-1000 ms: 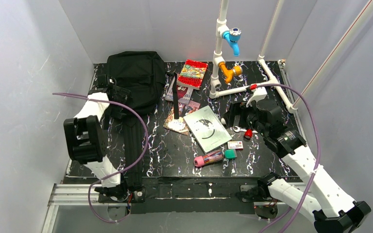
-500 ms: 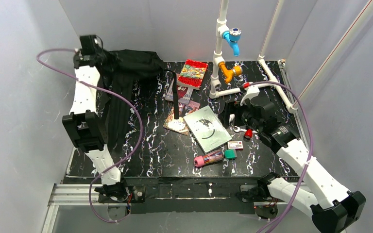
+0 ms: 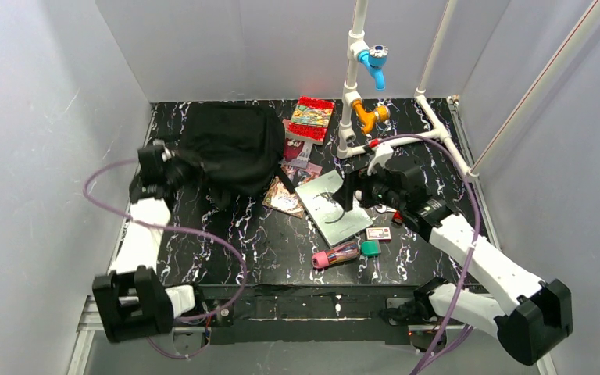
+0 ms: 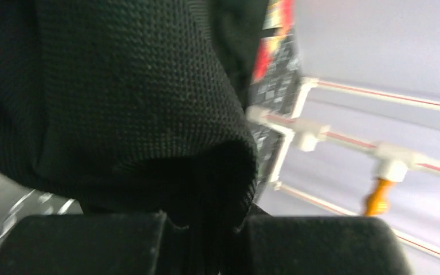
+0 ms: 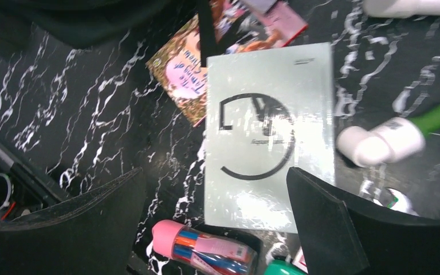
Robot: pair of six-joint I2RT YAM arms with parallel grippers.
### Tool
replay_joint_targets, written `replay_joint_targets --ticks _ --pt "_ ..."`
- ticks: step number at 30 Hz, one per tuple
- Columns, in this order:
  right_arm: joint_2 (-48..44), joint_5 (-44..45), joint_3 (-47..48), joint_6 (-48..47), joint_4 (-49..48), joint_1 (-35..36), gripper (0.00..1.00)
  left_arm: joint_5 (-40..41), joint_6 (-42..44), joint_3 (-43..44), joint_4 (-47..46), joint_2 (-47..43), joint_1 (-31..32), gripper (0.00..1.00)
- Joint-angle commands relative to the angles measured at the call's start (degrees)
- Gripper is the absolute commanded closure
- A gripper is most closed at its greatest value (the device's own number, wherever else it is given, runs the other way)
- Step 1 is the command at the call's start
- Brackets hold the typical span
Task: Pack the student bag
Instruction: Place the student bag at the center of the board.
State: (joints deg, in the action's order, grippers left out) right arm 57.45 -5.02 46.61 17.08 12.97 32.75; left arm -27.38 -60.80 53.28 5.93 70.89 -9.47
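The student bag [image 3: 233, 147] is a large soft black backpack slumped at the back left of the table. My left gripper [image 3: 185, 166] is shut on a fold of the bag's black fabric [image 4: 149, 103] at its left edge; that cloth fills the left wrist view and bunches between the fingers [image 4: 86, 243]. My right gripper [image 3: 349, 195] hangs open above a grey book [image 3: 333, 208] with a black smile mark. In the right wrist view the grey book [image 5: 269, 137] lies flat between and beyond the spread fingers [image 5: 332, 229], which hold nothing.
Near the front lie a pink pencil case [image 3: 335, 255], a green eraser [image 3: 370, 248] and a small white box [image 3: 378, 233]. Small picture books [image 3: 283, 198] lie by the bag, and a red patterned book [image 3: 310, 116] behind. White pipes with a blue tap [image 3: 375, 61] and an orange tap [image 3: 369, 117] stand back right.
My left gripper shut on the bag, lifted it high toward the back left wall, then brought it down; the strap still lies over the lower picture book. My right arm moved left over the grey book.
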Motion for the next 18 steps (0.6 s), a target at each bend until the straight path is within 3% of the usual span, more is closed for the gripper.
replay_joint_targets --ticks 1,6,8,12,16,18 --pt "5.0 -4.6 -0.4 -0.3 -8.6 4.0 0.00 2.8 6.2 -10.4 12.9 -16.0 -0.2 1.00" --pt "15.5 -3.9 3.3 -1.0 -11.7 10.5 0.00 13.5 8.9 -13.6 31.8 -27.9 -0.1 0.96" --pt "19.6 -3.4 5.3 -1.0 -12.4 13.2 0.00 16.3 7.1 -15.4 36.0 -30.0 -0.2 0.85" --pt "27.2 0.2 10.5 -0.8 -13.8 18.8 0.00 17.3 5.3 -17.4 44.0 -28.5 -0.2 0.33" --pt "32.3 5.6 15.6 1.9 -13.6 23.9 0.00 21.7 11.5 -11.1 50.7 -24.2 -0.2 0.25" --pt "34.6 11.0 17.5 6.0 -13.7 26.2 0.00 25.9 14.6 -5.8 53.4 -23.2 -0.1 0.12"
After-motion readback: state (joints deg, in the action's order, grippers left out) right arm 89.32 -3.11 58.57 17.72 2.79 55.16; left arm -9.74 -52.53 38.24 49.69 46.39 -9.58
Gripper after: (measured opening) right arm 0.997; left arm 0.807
